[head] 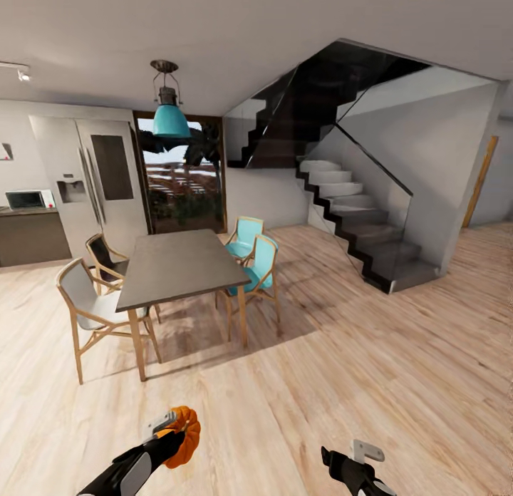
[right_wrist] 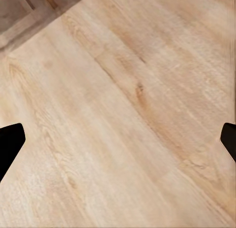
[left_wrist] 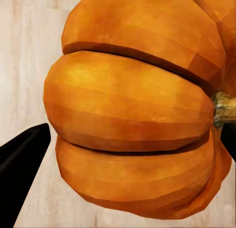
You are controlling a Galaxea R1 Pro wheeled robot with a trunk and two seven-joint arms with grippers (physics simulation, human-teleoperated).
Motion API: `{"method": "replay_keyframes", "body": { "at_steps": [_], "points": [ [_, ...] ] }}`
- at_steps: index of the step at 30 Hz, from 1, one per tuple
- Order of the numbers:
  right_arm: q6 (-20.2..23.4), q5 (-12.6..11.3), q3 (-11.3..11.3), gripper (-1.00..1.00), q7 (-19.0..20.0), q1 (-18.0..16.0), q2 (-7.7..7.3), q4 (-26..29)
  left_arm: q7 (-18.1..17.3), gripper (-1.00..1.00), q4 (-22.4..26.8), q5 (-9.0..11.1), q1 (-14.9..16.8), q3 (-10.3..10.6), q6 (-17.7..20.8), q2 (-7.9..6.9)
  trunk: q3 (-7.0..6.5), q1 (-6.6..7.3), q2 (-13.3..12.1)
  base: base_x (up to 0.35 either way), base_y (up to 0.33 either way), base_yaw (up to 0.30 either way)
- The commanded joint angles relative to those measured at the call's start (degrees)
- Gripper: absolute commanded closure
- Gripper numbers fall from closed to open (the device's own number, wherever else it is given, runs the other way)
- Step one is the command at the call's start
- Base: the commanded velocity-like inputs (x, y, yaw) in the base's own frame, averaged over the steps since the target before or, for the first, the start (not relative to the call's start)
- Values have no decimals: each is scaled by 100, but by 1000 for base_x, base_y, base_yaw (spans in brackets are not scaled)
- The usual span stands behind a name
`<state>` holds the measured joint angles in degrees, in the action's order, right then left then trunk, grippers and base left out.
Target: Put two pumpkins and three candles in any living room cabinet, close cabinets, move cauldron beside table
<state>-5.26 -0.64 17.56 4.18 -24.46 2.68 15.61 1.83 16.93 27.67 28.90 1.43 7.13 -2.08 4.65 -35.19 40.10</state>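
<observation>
A bright orange ribbed pumpkin (head: pixel 182 436) is held low at the front left, with my left gripper (head: pixel 173 430) shut on it. Up close in the left wrist view the pumpkin (left_wrist: pixel 137 110) sits between the two black fingertips (left_wrist: pixel 22 154), its stem off to one side. My right gripper (head: pixel 340 459) hangs at the lower right over bare wooden floor; in the right wrist view its fingertips (right_wrist: pixel 10 144) stand wide apart, open, with nothing between them. Candles, cabinet and cauldron are out of view.
A grey dining table (head: pixel 174 264) stands ahead at the left with wooden chairs (head: pixel 89 307) and two teal chairs (head: pixel 258 268) around it. A dark staircase (head: pixel 356 225) rises at the right. A fridge (head: pixel 100 182) and kitchen counter (head: pixel 28 232) are at the far left.
</observation>
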Motion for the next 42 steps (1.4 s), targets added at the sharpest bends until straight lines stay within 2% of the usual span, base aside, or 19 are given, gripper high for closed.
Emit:
{"method": "replay_keyframes", "body": {
  "at_steps": [1,42],
  "points": [
    [-19,-7,46,-100,39,-6,4,-5,37,100,21,37,1,16,34,-3,15,-5,8,343,0,-224],
    [6,-7,71,-100,22,-6,-2,-5,37,100,20,30,2,16,32,-3,237,-5,8,343,0,-226]
  ]
}}
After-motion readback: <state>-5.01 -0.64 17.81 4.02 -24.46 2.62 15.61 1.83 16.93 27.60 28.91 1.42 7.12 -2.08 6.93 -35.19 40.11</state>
